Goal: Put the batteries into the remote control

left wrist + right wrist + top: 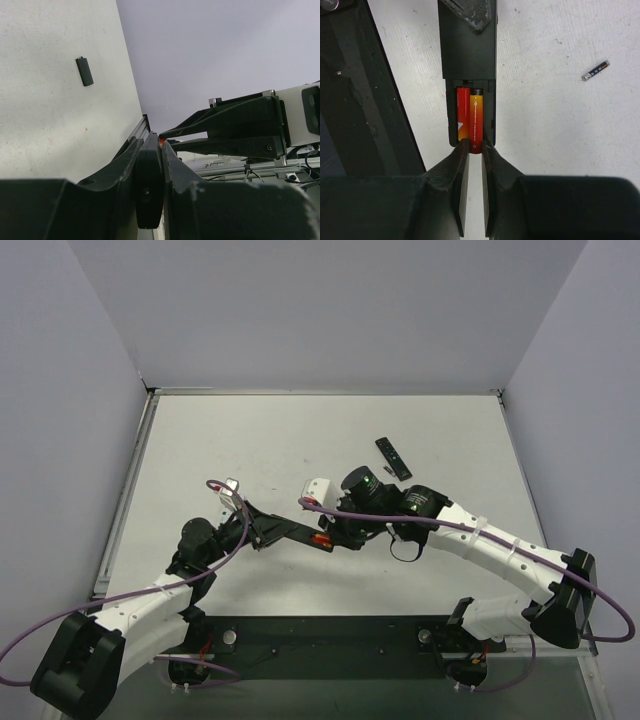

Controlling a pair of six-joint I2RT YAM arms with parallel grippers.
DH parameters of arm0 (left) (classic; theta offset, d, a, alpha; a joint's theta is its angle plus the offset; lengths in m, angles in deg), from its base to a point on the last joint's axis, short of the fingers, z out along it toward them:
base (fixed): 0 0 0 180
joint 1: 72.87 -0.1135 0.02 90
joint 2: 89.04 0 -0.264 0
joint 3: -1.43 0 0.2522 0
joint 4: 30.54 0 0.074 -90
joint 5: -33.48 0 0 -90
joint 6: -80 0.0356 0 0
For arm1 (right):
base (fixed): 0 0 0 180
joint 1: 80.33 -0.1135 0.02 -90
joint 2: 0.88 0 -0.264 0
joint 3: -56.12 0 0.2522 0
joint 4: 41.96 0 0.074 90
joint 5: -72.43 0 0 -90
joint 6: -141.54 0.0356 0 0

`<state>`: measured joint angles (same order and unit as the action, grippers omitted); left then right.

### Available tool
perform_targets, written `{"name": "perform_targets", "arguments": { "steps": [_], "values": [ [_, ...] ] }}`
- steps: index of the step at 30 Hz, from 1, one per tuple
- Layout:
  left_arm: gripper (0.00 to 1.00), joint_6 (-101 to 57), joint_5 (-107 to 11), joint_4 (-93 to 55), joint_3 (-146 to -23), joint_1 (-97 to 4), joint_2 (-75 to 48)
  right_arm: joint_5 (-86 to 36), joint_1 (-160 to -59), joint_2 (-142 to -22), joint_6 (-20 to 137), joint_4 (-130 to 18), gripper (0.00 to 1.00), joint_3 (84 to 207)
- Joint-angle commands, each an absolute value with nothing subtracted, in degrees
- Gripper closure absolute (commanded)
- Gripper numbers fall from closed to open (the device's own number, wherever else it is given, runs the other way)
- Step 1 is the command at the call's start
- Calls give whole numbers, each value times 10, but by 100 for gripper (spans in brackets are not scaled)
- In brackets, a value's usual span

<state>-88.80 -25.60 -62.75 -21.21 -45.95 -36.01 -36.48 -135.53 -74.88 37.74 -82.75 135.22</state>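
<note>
Two grippers meet above the bench [250,440] in the overhead view, the left gripper [303,531] and right gripper [336,532] nose to nose. From the left wrist, clamped jaws hold the remote control [149,185] edgewise. From the right wrist, closed fingertips pinch a red battery [475,120] in the bay beside its twin [463,115]. Pressed askew, it could pop out or twist the remote loose. A dark battery [595,71] lies well apart.

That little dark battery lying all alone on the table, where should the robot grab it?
Probably around its middle, squeezing across the thin width and coming straight down from above. The dark battery lies flat on the table at a slant, with bare space along both long sides, so the wrist should turn to match that slant. Its ends look too small to pinch well.
</note>
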Motion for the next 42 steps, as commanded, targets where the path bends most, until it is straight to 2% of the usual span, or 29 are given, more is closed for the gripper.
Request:
{"name": "perform_targets", "arguments": {
  "steps": [1, 14, 26, 27, 36, 42],
  "values": [
    [100, -891, -253, -659, -244, -456, -376, -378, -1359, -764, 376, -838, 100, 1368],
    [100, -912, -271, -748, -236, -431, -368, -373, -1368, -797, 392, -831, 100, 1389],
    [100, -960, -297, -866, -209, -420, -346, -328, -1370, -811, 414, -766, 100, 1344],
    [100, -960, -298, -869, -209, -420, -347, -322, -1369, -810, 418, -761, 97, 1340],
    [100, -964, -303, -876, -209, -420, -360, -348, -1347, -802, 434, -721, 91, 1311],
    [100, -962, -302, -878, -211, -420, -360, -383, -1312, -790, 449, -709, 90, 1300]
  ]
}}
